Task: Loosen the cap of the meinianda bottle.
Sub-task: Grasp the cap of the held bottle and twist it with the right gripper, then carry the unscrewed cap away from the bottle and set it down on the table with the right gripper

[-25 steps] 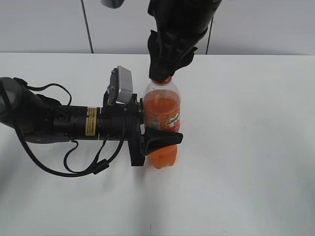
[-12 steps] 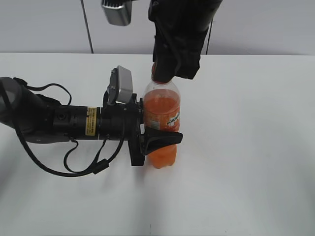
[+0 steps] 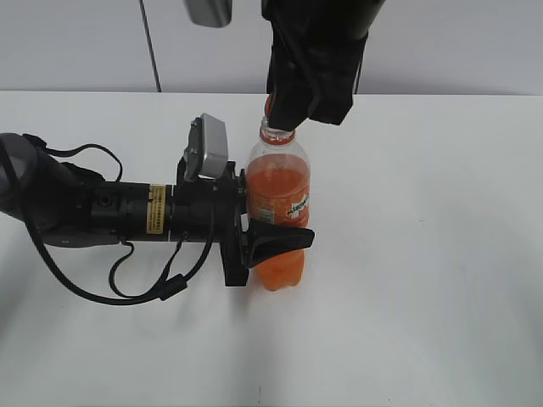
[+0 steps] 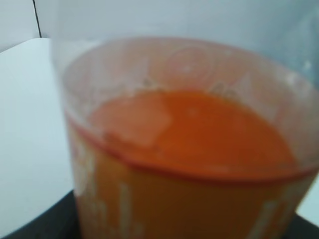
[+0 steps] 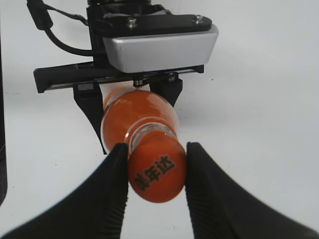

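The meinianda bottle (image 3: 278, 191) stands upright on the white table, orange liquid inside. My left gripper (image 3: 276, 237) reaches in from the left and is shut on its lower body; the left wrist view shows the bottle (image 4: 184, 149) filling the frame, with dark jaws at the bottom corners. My right gripper (image 3: 284, 114) hangs above the neck. In the right wrist view its two black fingers (image 5: 112, 184) press both sides of the orange cap (image 5: 157, 172), which has dark characters on top. The clear threaded neck shows just below the cap. In the exterior view the cap (image 3: 270, 108) is mostly hidden.
The left arm lies across the table (image 3: 424, 254) at the left with looping black cables (image 3: 144, 292) and its silver wrist camera (image 3: 209, 148) beside the bottle. A grey panelled wall runs behind the table.
My right gripper has risen and turned over the bottle top. The clear neck now shows below it, where it was covered before. The left gripper and bottle have not moved.
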`<action>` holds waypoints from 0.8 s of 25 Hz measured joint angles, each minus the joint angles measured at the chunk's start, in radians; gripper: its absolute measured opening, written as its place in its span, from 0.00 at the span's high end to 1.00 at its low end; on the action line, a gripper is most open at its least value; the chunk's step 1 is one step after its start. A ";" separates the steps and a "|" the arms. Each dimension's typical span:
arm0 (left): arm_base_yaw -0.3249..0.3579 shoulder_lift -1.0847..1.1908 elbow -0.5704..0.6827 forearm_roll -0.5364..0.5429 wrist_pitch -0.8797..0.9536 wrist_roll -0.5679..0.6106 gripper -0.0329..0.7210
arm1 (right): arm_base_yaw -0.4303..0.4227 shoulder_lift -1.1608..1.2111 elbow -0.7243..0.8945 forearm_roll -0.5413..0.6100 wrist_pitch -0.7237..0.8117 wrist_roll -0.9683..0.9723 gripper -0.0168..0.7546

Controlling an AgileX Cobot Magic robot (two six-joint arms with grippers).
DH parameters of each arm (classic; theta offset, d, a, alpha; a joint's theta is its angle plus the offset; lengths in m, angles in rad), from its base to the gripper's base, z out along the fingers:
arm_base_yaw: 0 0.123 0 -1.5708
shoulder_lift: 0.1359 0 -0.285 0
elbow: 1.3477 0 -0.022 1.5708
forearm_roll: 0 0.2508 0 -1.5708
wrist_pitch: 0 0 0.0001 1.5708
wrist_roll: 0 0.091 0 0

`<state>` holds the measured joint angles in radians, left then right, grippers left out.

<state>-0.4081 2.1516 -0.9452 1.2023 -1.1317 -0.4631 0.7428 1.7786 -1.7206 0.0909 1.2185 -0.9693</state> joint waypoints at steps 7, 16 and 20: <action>0.000 0.000 0.000 0.002 -0.006 0.001 0.41 | 0.000 -0.021 -0.017 0.001 0.000 0.078 0.63; 0.000 0.000 0.000 0.003 -0.007 0.001 0.41 | -0.008 -0.046 -0.047 -0.109 0.001 0.461 0.63; 0.000 0.000 0.000 0.004 -0.007 0.002 0.41 | -0.071 -0.046 -0.047 -0.116 0.001 0.630 0.63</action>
<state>-0.4081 2.1516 -0.9452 1.2064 -1.1387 -0.4611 0.6714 1.7329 -1.7674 -0.0254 1.2190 -0.3390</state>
